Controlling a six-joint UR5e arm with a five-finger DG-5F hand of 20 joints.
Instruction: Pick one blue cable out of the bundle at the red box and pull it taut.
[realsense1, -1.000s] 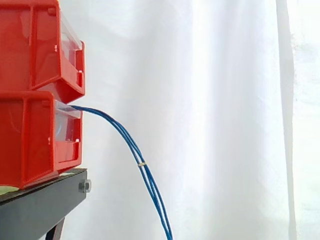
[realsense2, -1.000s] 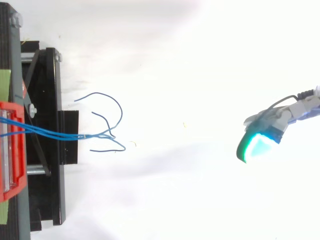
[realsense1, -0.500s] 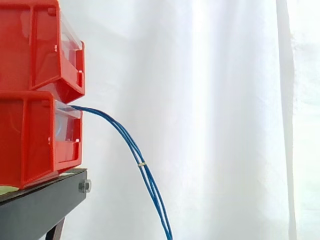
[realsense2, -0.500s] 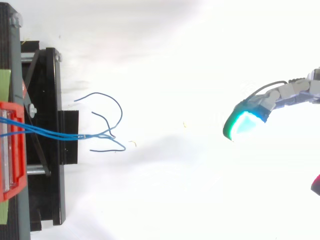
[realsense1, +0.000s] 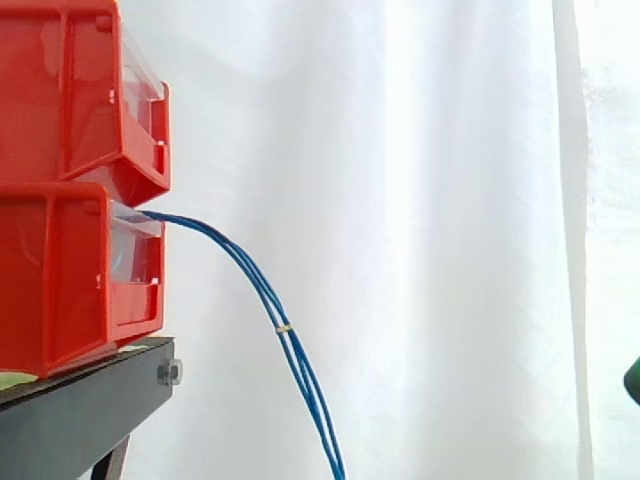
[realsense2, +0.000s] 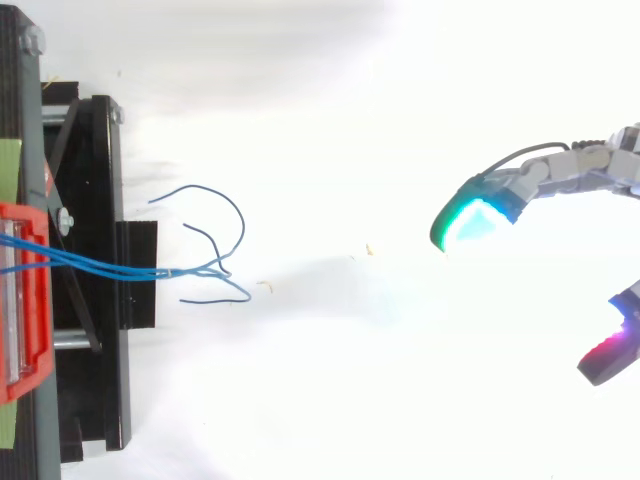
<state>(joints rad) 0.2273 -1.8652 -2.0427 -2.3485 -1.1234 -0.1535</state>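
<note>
At the left edge of the side view, two red bins (realsense1: 70, 190) sit stacked on a black stand (realsense1: 80, 410) in front of a white curtain (realsense1: 420, 200). A bundle of blue cables (realsense1: 262, 290) comes out of the front of the lower bin (realsense1: 60, 280). It arcs outward and droops slack to the bottom edge of the view, with a small pale tie (realsense1: 284, 328) holding the strands together partway down. From above, the same cables run rightward from the bin across the stand. Just past its edge they fan into several loose curling ends: one loops upward, one is short and sits in the middle, and one bends back below the others. The hand (realsense2: 575, 168) is at the right side of the top view, well apart from the cables, with bare white floor between them. Its fingers are spread wide and relaxed, and nothing is held in or between them. One finger reaches leftward, ending in a green and cyan glowing pad (realsense2: 470, 222). Another lies lower, near the right edge, and ends in a pad glowing magenta and red (realsense2: 622, 360). In the side view a dark green sliver of a pad (realsense1: 634, 381) shows at the right edge, level with the lower stretch of the hanging cables and far from them. None of the cables is touched or pulled taut.
</note>
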